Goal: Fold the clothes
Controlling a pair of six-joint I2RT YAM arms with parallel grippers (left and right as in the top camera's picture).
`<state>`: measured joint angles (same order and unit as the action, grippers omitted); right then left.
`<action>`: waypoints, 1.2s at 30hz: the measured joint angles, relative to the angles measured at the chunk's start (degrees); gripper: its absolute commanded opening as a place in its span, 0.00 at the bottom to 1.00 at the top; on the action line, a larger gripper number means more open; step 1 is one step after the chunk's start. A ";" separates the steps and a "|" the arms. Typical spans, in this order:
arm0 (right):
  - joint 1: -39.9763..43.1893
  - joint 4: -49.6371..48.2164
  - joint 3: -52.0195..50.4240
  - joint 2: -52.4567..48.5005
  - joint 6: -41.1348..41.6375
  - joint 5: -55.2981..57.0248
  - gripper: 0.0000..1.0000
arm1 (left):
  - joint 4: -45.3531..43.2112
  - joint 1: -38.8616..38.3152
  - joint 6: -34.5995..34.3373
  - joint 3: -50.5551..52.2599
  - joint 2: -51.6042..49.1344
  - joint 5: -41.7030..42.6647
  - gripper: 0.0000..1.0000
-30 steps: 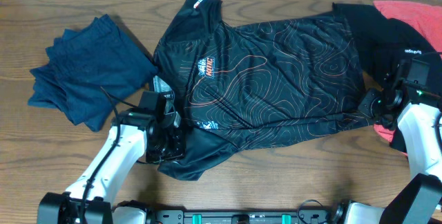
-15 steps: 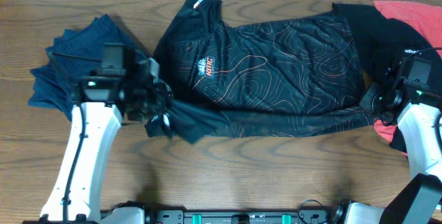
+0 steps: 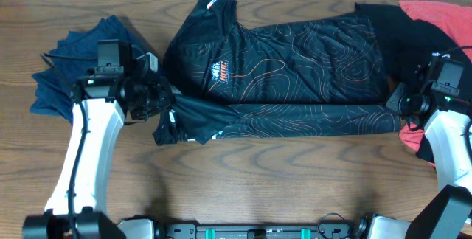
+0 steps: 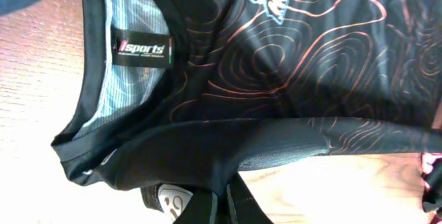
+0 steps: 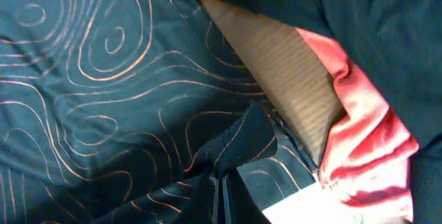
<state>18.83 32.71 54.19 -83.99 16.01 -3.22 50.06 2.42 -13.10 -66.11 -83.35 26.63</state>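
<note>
A black jersey with orange contour lines lies spread across the table, its near long edge folded up over the body. My left gripper is shut on the jersey's collar-end edge at the left; the collar label shows in the left wrist view. My right gripper is shut on the jersey's hem corner at the right.
A folded dark blue garment lies at the far left behind my left arm. A black garment and a red one lie at the far right; the red one also shows in the right wrist view. Bare wood table runs along the front.
Both grippers carried the jersey's near edge away from the front, folding it up over the body. My left arm swung from the front to the left side of the jersey.
</note>
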 measured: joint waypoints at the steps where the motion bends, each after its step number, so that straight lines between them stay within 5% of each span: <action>1: 0.00 -0.37 0.00 0.00 0.00 -0.02 0.01 | -0.31 0.00 0.00 0.00 -0.81 0.00 0.06; 36: -0.85 -13.73 0.00 -8.66 -0.11 -0.26 0.02 | -17.55 -0.37 -0.20 3.04 -6.95 -3.04 0.06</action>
<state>17.98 18.98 54.19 -92.64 15.90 -3.49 32.51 2.04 -13.30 -63.07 -90.30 23.59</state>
